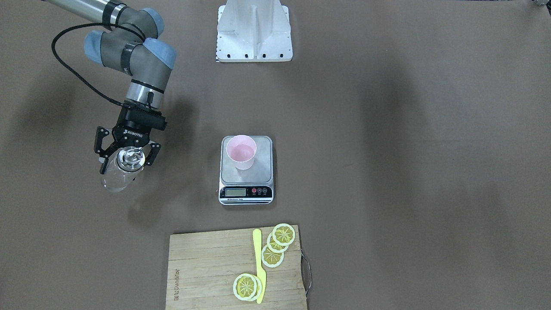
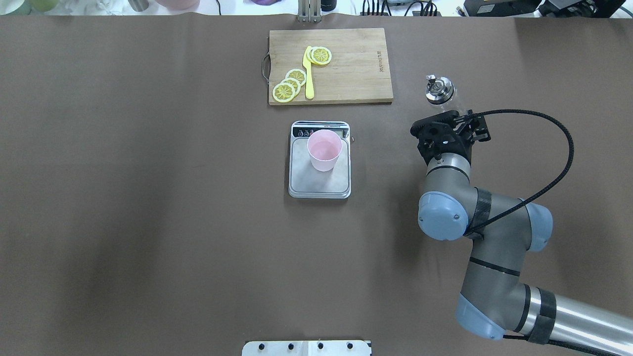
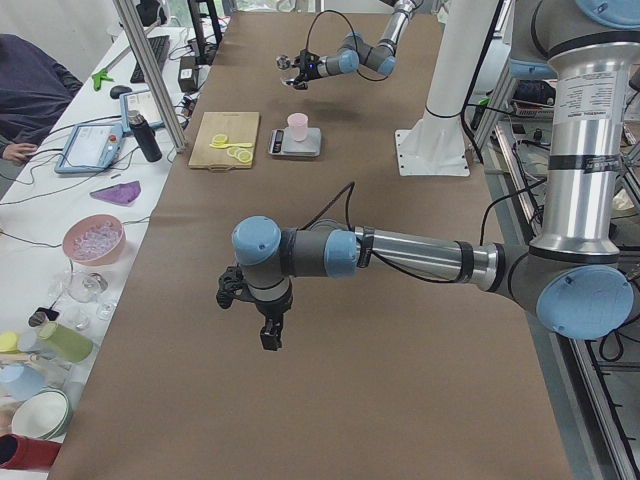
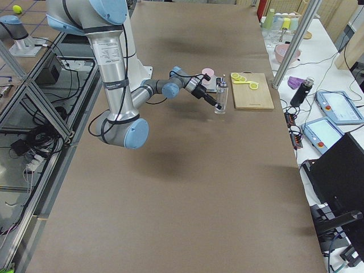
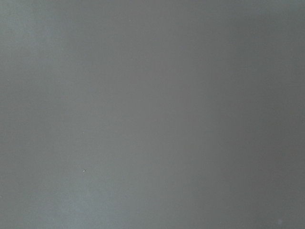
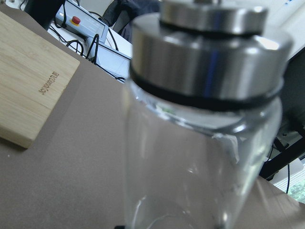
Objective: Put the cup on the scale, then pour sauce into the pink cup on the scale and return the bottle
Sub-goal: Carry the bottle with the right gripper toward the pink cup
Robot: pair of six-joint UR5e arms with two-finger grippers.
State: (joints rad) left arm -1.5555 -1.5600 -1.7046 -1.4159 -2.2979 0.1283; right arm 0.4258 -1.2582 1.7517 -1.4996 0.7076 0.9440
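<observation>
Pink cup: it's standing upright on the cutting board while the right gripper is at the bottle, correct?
No. The pink cup stands upright on the scale, not the cutting board; the overhead exterior view shows it. The right gripper is at the bottle.

We see even, bright overhead light casting soft, diffuse shadows on the brown table [image 1: 387, 172], while the bottle [image 6: 200, 143] looms blurred, its metal cap [image 6: 209, 52] glinting.
</observation>
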